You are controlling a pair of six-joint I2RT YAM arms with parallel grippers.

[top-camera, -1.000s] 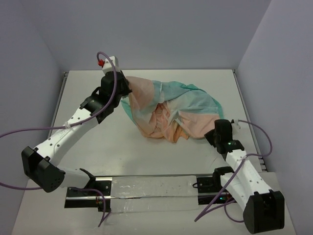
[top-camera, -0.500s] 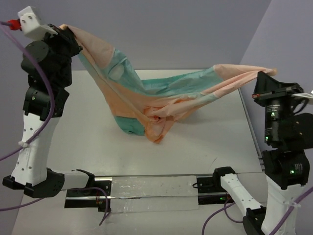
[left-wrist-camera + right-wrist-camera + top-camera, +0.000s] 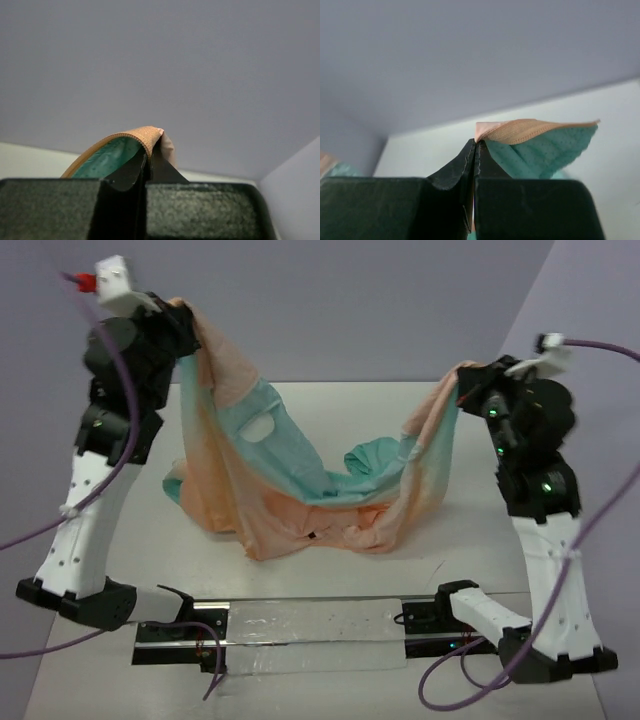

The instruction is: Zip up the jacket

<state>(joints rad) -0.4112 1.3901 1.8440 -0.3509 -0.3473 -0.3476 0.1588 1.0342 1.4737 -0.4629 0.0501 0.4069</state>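
We now hold the jacket (image 3: 300, 490) aloft, left pincer (image 3: 178, 315) and right pincer (image 3: 467, 380) each pinching an edge. A second ago it lay bunched on the counter (image 3: 330, 395). It sags between us, its lowest folds touching there; zipping looks some way off.

The jacket (image 3: 290, 525) is peach-orange fading into teal-green. Up close its edge is ribbed orange, and the teal inner side shows a fine dotted weave. My jaws are matte black. My arms (image 3: 85, 530) are white with black joints and trail purple cables (image 3: 600, 344). A small red plug (image 3: 88, 282) sits at my left wrist. The desk (image 3: 340, 405) is off-white and the walls (image 3: 350, 300) are pale lavender-grey.
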